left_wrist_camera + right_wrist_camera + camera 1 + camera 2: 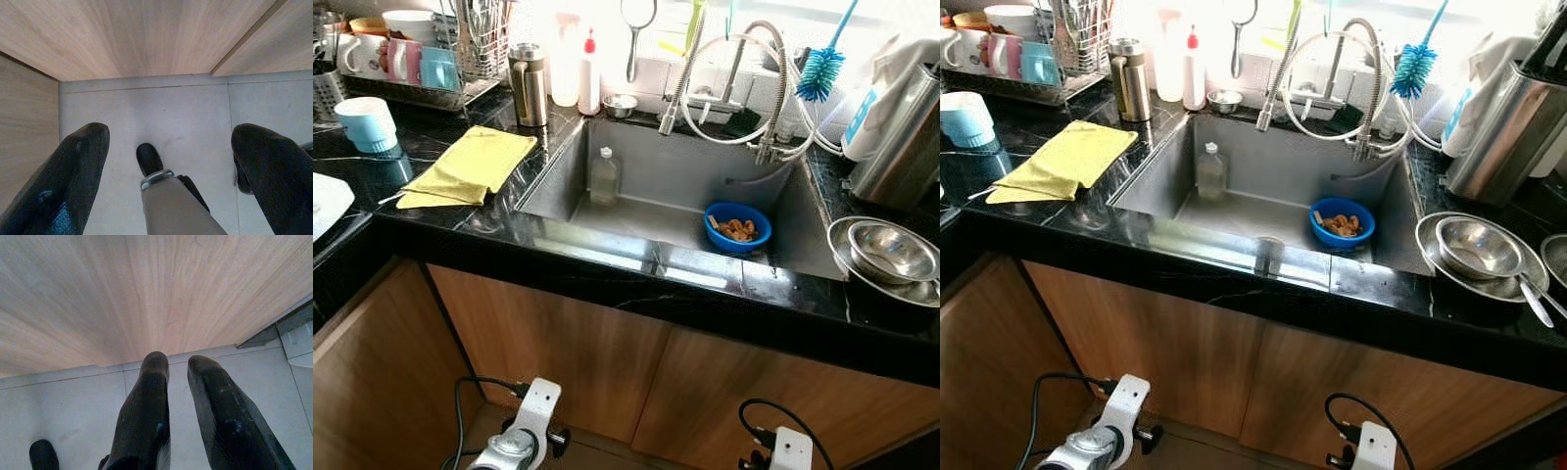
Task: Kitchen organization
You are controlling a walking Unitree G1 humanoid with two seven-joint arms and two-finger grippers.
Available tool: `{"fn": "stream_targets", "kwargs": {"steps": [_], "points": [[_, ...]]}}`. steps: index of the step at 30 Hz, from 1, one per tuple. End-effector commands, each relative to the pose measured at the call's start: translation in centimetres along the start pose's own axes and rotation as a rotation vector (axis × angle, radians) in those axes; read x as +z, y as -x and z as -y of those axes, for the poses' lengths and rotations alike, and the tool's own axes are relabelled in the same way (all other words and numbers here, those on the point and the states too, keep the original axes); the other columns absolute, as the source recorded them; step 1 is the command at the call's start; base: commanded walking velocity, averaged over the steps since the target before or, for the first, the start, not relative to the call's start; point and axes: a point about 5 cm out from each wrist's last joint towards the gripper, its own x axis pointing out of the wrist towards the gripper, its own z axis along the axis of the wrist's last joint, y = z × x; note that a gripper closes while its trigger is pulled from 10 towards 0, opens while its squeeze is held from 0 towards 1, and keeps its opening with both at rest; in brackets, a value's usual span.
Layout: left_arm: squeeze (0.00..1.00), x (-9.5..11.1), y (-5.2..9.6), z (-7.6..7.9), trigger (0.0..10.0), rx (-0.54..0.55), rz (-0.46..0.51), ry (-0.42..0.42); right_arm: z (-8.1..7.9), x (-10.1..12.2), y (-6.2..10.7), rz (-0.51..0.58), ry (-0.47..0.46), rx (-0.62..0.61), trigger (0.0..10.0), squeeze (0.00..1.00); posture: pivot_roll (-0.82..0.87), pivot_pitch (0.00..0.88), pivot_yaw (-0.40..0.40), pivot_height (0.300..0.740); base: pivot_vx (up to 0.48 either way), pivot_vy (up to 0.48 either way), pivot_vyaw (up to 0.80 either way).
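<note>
I face a steel sink (pixel 568 181) set in a black stone counter. In the basin a blue bowl (pixel 737 227) holds brown food scraps, and a clear bottle (pixel 603 176) stands at the left. A yellow cloth (pixel 470 166) lies on the counter left of the sink. Stacked steel bowls (pixel 891 250) sit at the right. Both arms hang low before the wooden cabinet doors (pixel 558 362). In the left wrist view my left gripper (pixel 168 129) is open over the pale floor. My right gripper (pixel 178 360) is shut, holding nothing.
A dish rack (pixel 421 59) with mugs stands at the back left, and a pale blue cup (pixel 367 124) lies upturned nearby. A steel canister (pixel 529 85), spray bottles, a coiled faucet (pixel 773 88), a blue brush (pixel 819 73) and a steel knife holder line the back.
</note>
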Motion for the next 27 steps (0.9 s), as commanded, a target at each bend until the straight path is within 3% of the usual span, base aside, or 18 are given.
{"fn": "stream_targets", "kwargs": {"steps": [1,27], "points": [[0.00,-0.15,0.01,0.11,10.0,-0.008,-0.001,0.010,0.08,0.30,-0.06,0.012,0.005,-0.002,10.0,0.00,0.12,0.040,-0.116,0.736,0.000,0.000,0.00],[0.00,-0.58,0.07,0.11,10.0,-0.010,-0.017,-0.028,0.06,0.33,-0.08,0.011,0.003,-0.008,10.0,0.00,0.12,0.045,-0.116,0.736,0.000,0.000,0.00]]}}
